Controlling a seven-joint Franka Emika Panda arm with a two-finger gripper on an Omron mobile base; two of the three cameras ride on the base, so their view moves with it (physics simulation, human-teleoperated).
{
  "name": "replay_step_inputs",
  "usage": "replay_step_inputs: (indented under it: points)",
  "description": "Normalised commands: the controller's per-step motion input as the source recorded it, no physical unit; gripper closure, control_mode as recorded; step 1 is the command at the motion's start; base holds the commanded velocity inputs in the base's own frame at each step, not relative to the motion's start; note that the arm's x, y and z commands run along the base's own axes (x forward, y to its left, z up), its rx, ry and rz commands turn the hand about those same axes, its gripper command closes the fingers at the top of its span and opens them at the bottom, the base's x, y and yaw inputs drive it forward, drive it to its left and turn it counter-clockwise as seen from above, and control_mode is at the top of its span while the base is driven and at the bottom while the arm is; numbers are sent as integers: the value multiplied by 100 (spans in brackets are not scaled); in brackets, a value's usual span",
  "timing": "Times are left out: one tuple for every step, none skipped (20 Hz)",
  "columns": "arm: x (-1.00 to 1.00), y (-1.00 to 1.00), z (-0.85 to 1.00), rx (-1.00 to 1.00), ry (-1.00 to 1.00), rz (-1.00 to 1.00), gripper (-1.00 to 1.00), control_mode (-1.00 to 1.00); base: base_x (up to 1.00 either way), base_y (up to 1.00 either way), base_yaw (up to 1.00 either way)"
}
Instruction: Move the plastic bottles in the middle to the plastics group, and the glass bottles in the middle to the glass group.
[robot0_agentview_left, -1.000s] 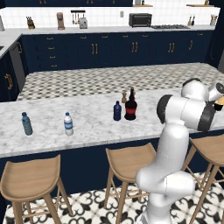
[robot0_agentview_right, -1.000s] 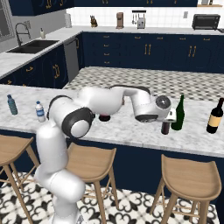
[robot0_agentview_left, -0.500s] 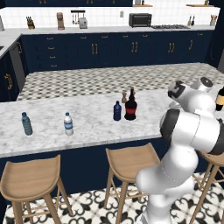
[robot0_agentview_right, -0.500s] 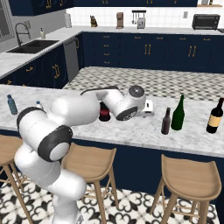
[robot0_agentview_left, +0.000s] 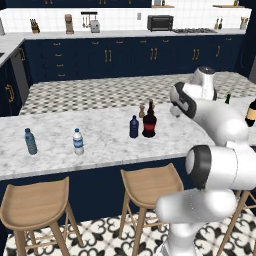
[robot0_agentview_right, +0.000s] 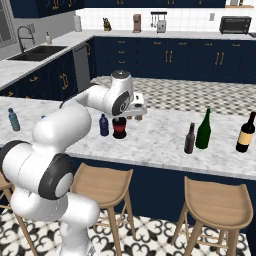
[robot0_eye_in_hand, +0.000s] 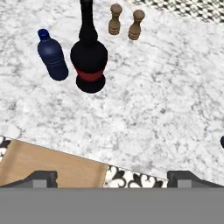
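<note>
The navy-blue plastic bottle (robot0_eye_in_hand: 52, 56) (robot0_agentview_left: 133, 127) (robot0_agentview_right: 104, 125) stands mid-counter, just left of the squat red-labelled glass bottle (robot0_eye_in_hand: 89, 65) (robot0_agentview_left: 149, 121) (robot0_agentview_right: 119, 128). My gripper (robot0_eye_in_hand: 113, 178) (robot0_agentview_right: 134, 110) hovers open and empty above and in front of these two. A slim dark bottle (robot0_agentview_right: 189, 139) stands beside the green wine bottle (robot0_agentview_right: 203, 131), with the cream-labelled wine bottle (robot0_agentview_right: 245, 133) (robot0_agentview_left: 251, 112) further right. The teal water bottle (robot0_agentview_left: 31, 141) (robot0_agentview_right: 13, 119) and the white-labelled water bottle (robot0_agentview_left: 78, 141) stand at the counter's left.
Two small brown wooden shakers (robot0_eye_in_hand: 115, 19) (robot0_eye_in_hand: 138, 24) stand just behind the squat bottle. Wooden stools (robot0_agentview_left: 147, 182) (robot0_agentview_right: 218, 200) line the near side of the marble island (robot0_agentview_left: 105, 145). A stool seat (robot0_eye_in_hand: 48, 168) shows below the counter edge.
My arm has swung left, from beside the slim bottle at the wine bottles to above the navy and squat bottles. The jaws stayed open; no bottle moved.
</note>
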Motion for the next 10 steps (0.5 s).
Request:
replay_step_inputs:
  points:
    - [0,66,-10,10,0,7,-100,-100,0,0,0]
    - [-11,61,-28,14,-4,4,-100,-100,0,0,0]
    - [-4,52,-17,15,-11,0,-100,-100,0,0,0]
    - [0,48,0,13,-13,0,-100,-100,0,0,0]
    - [0,40,0,10,-10,0,-100,-100,0,0,0]
    - [8,43,0,11,-9,0,-100,-100,0,0,0]
    - [19,44,0,12,-9,0,-100,-100,0,0,0]
    - [29,31,0,11,-9,-5,-100,-100,0,0,0]
    - [34,26,0,4,-5,-11,-100,-100,0,0,0]
    - [38,26,0,0,0,-15,-100,-100,0,0,0]
